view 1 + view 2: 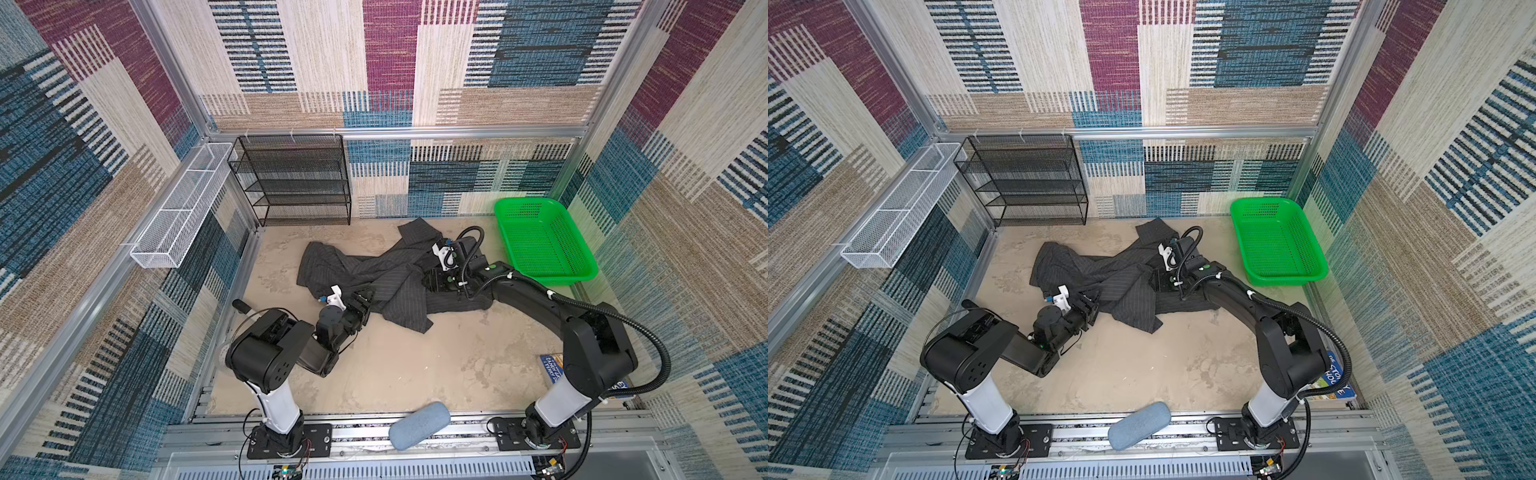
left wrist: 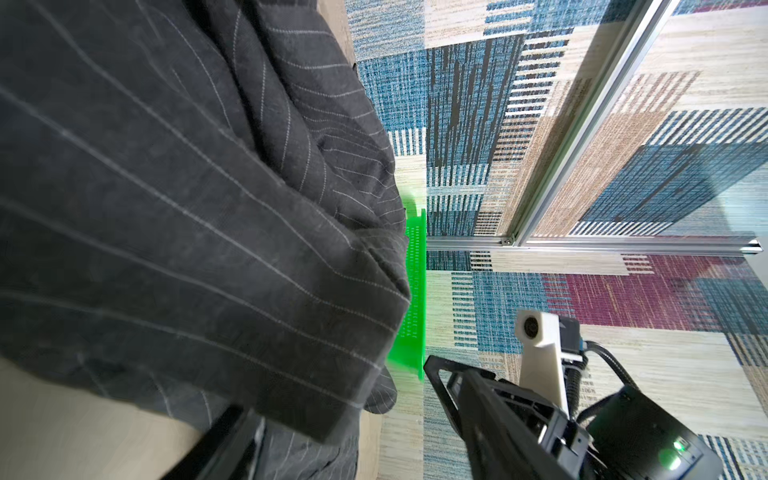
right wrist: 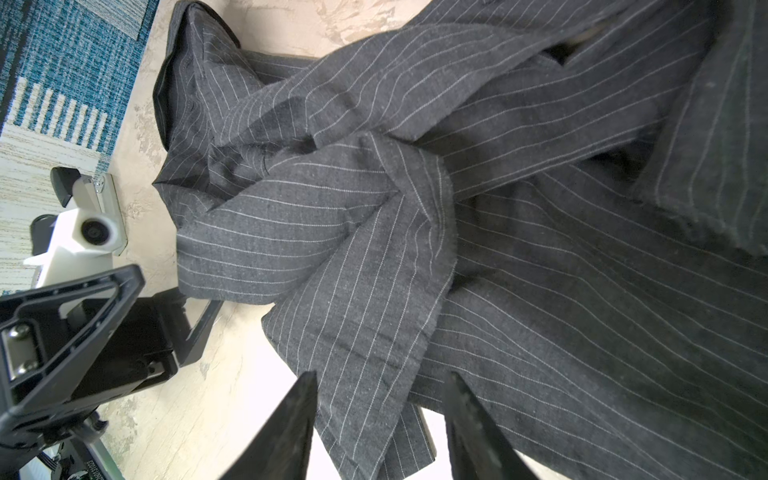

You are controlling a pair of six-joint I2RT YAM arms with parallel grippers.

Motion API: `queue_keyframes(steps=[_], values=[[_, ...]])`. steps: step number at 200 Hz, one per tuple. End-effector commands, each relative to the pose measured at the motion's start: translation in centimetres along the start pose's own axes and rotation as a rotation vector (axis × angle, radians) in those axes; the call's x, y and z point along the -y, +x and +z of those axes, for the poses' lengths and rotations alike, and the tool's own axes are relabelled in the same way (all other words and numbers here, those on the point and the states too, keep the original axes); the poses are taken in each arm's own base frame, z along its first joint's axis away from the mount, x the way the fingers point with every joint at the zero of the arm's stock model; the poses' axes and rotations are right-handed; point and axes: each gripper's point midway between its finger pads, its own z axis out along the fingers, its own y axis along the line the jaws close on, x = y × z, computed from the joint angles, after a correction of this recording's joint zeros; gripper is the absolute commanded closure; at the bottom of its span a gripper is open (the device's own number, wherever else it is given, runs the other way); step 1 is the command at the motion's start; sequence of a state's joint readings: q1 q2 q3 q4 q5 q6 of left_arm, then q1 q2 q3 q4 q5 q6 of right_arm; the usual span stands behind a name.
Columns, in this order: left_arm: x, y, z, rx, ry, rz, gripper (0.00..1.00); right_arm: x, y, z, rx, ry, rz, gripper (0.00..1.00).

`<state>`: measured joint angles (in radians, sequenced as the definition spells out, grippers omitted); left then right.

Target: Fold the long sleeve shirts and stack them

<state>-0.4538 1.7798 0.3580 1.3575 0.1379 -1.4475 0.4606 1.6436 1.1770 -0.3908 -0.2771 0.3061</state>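
Patchwork carpet panels in blue, plum and beige wall in a sand-coloured, mottled tabletop (image 1: 415,365). On my right wrist feed the right gripper (image 3: 380,376) stands partly apart. Its two black fingers straddle a loose strip of the dark charcoal pinstriped long sleeve shirt (image 3: 540,249), and a bright gap shows beside one finger, so I read nothing as pinched. The left gripper (image 3: 178,289) is spread wide at the cloth's edge, and I cannot tell whether it touches the fabric. In both top views that one shirt (image 1: 374,270) lies crumpled and unfolded on the middle of the table, towards the back. The right gripper (image 1: 432,282) is over its right part and the left gripper (image 1: 365,300) is at its near left edge. Further out I see a bright green perforated plastic basket (image 1: 582,272) at the right rear. A black mesh shelf rack (image 1: 291,178) stands against the back wall. A long white wire tray (image 1: 178,216) hangs on the left rail. A blue-grey padded roll (image 1: 419,424) lies on the front rail between the arm bases.
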Motion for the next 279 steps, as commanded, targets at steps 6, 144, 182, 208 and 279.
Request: queue_keyframes(steps=[6,144,182,208,279], values=[[2.1,-0.2,0.7,0.004,0.073,-0.011,0.28,-0.2,-0.5,-0.3,0.020,-0.002,-0.010,0.49],[3.7,-3.8,-0.6,0.067,-0.031,0.141,0.53,-0.2,-0.5,-0.7,0.037,-0.002,-0.006,0.50],[2.6,-3.5,-0.3,0.041,-0.052,0.134,0.47,-0.2,-0.7,-1.4,0.056,0.013,-0.009,0.50],[2.0,-3.5,0.3,0.032,-0.060,0.129,0.49,-0.1,-1.2,-2.2,0.079,0.028,-0.006,0.50],[2.9,-3.2,0.5,-0.021,-0.079,0.174,1.00,3.9,-0.3,-7.4,0.185,0.211,0.112,0.47]])
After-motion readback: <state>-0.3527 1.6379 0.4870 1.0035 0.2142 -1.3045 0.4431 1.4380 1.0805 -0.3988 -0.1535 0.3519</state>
